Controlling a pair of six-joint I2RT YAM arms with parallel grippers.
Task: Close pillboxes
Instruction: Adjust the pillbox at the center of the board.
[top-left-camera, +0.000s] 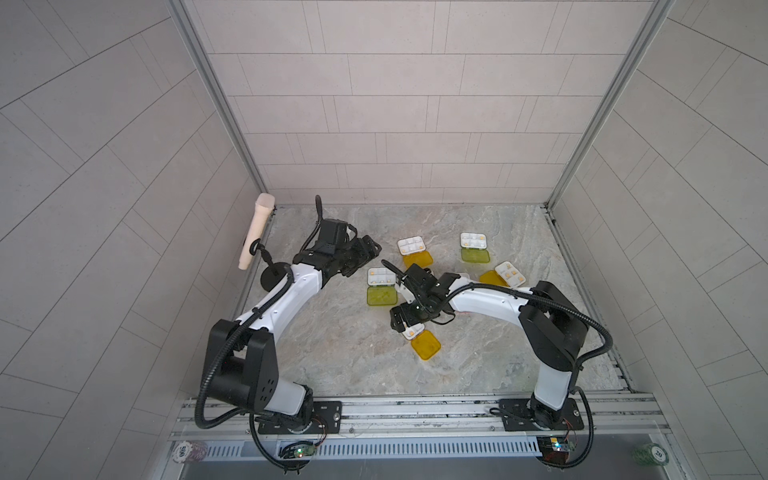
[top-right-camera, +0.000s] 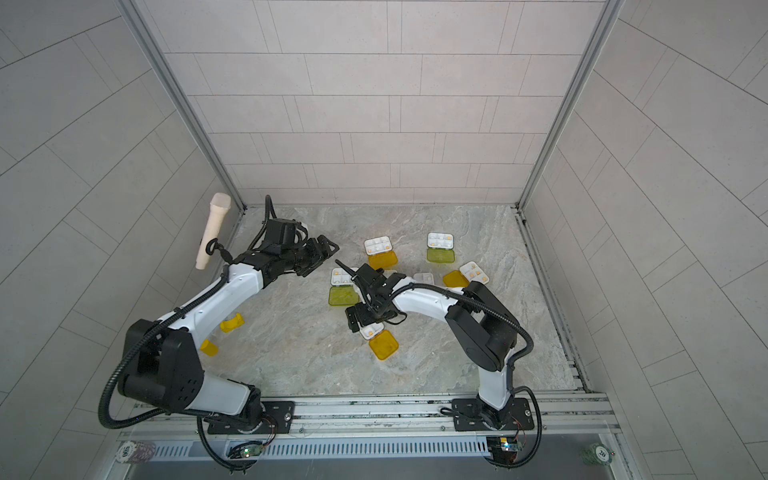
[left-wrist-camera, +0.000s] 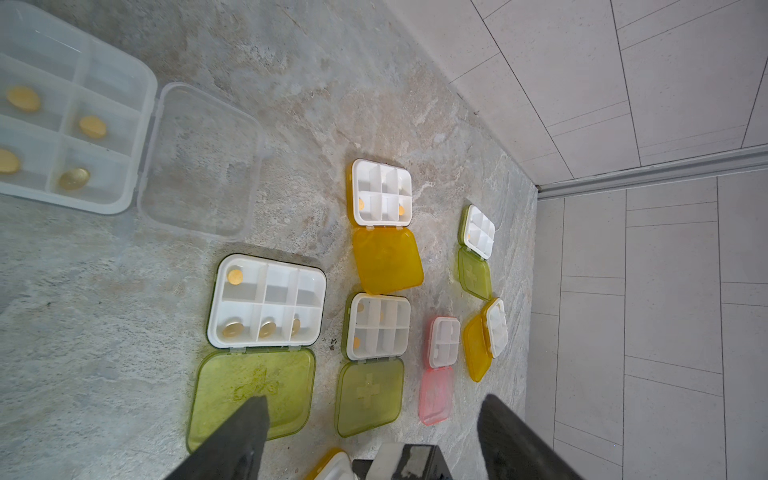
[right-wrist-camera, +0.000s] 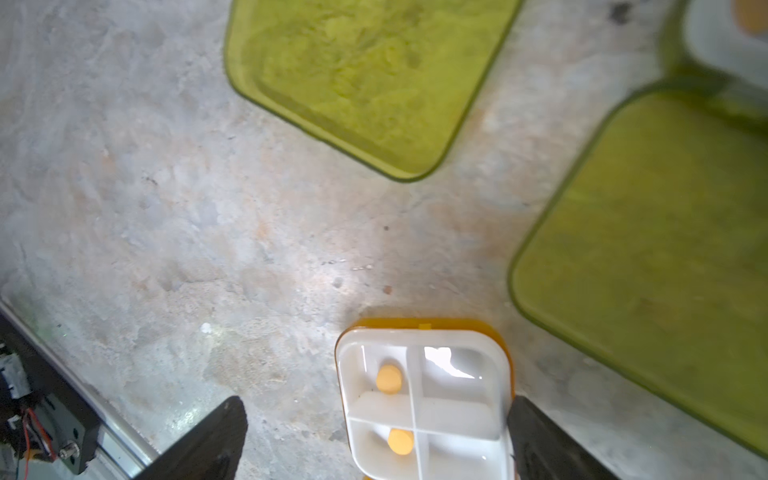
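Observation:
Several pillboxes lie open on the marble table (top-left-camera: 332, 357), lids flat. In both top views I see a green one (top-left-camera: 381, 277) (top-right-camera: 343, 276), an orange one (top-left-camera: 411, 246), another green (top-left-camera: 473, 241), an orange one at the right (top-left-camera: 510, 274) and an orange one in front (top-left-camera: 426, 345). The left wrist view adds a clear pillbox (left-wrist-camera: 70, 112) and a pink one (left-wrist-camera: 444, 340). My left gripper (left-wrist-camera: 374, 419) (top-left-camera: 372, 248) hangs open and empty above the table. My right gripper (right-wrist-camera: 374, 415) (top-left-camera: 398, 321) is open low over the front orange pillbox's white tray (right-wrist-camera: 424, 407), one finger (right-wrist-camera: 540, 440) beside its edge.
A beige microphone (top-left-camera: 256, 230) on a black stand sits at the back left corner. A small yellow piece (top-right-camera: 232, 323) and an orange one (top-right-camera: 209, 347) lie by the left arm. Grey walls close three sides; a metal rail (top-left-camera: 415, 411) runs along the front.

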